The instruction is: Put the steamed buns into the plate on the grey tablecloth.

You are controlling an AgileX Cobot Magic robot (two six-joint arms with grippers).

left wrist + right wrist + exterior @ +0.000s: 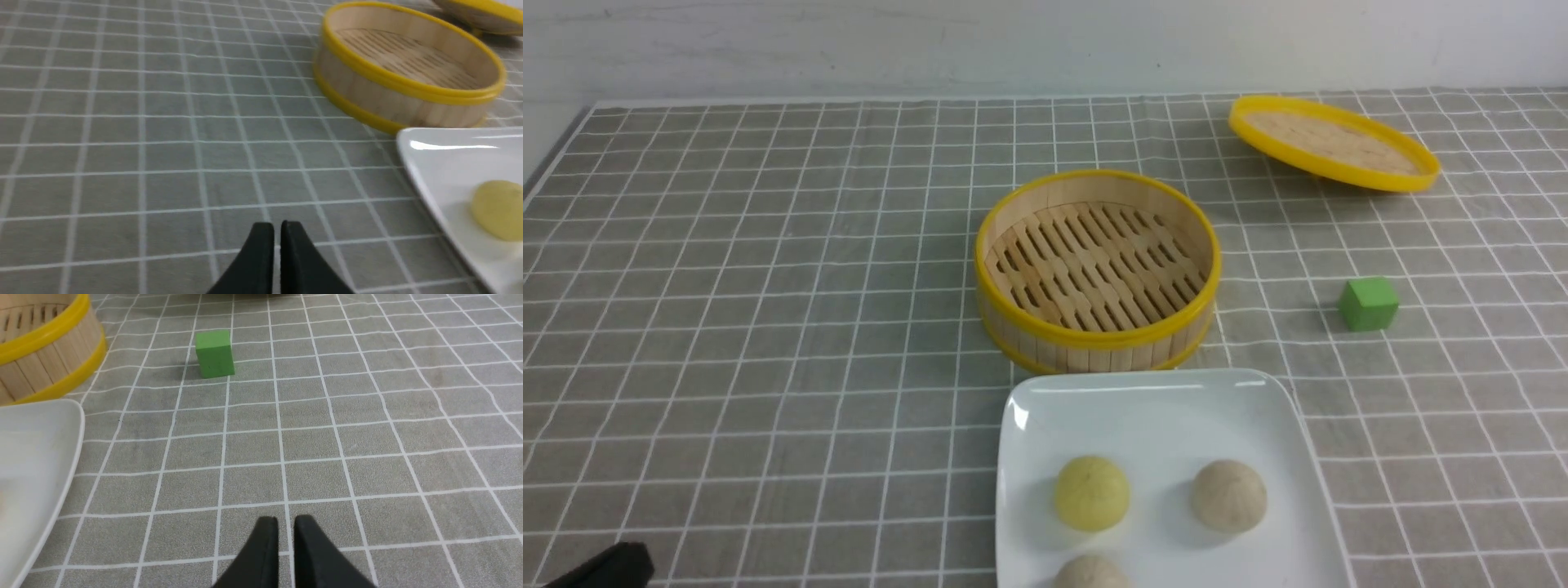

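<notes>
Three steamed buns lie in the white square plate on the grey tablecloth: a pale yellow bun, a beige bun, and a second beige bun cut off by the frame's lower edge. My left gripper is shut and empty, low over the cloth to the left of the plate; the yellow bun shows there too. In the front view only its dark tip shows. My right gripper is shut and empty over bare cloth right of the plate.
An empty bamboo steamer basket with a yellow rim stands just behind the plate. Its lid lies tilted at the back right. A green cube sits on the cloth right of the steamer, also in the right wrist view.
</notes>
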